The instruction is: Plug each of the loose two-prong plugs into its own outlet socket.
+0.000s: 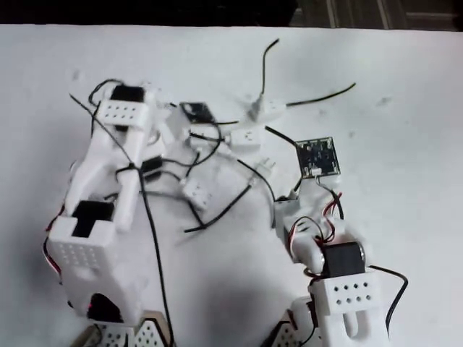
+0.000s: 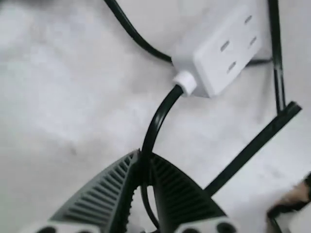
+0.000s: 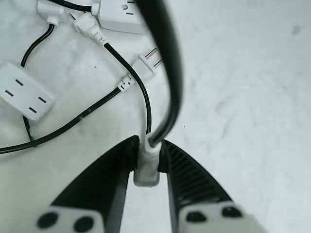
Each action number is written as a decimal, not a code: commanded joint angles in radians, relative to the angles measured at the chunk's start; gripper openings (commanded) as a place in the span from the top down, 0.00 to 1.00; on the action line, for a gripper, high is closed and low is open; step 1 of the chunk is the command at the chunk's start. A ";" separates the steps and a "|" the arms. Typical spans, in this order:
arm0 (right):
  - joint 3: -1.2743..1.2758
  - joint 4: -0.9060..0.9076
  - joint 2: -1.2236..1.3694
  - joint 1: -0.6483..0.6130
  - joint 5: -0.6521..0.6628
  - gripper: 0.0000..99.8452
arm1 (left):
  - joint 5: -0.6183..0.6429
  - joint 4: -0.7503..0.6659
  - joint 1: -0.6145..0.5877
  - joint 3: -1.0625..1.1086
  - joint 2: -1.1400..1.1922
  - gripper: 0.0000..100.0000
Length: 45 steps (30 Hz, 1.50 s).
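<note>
Right wrist view: right gripper (image 3: 146, 144) clenched on white plug (image 3: 146, 170), near and right of outlet socket (image 2: 221, 51); left gripper (image 2: 143, 158) pinches socket's cord (image 2: 163, 111) just beside it. We judge: line plug square with socket, push straight.

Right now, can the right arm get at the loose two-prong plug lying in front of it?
Probably not yet: its fingers are shut on another white plug, so they have no room to take it. The loose plug itself lies uncovered on the table ahead.
</note>
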 commanded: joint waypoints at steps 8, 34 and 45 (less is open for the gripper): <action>-0.005 -0.010 0.001 0.001 0.000 0.98 | 0.009 -0.192 -0.084 0.512 -0.332 0.98; -0.005 -0.015 0.005 0.001 0.002 0.98 | -0.213 -0.559 0.154 0.789 -0.636 0.75; -0.005 -0.013 0.005 0.001 0.002 0.98 | -0.212 -0.637 0.225 0.798 -0.561 0.75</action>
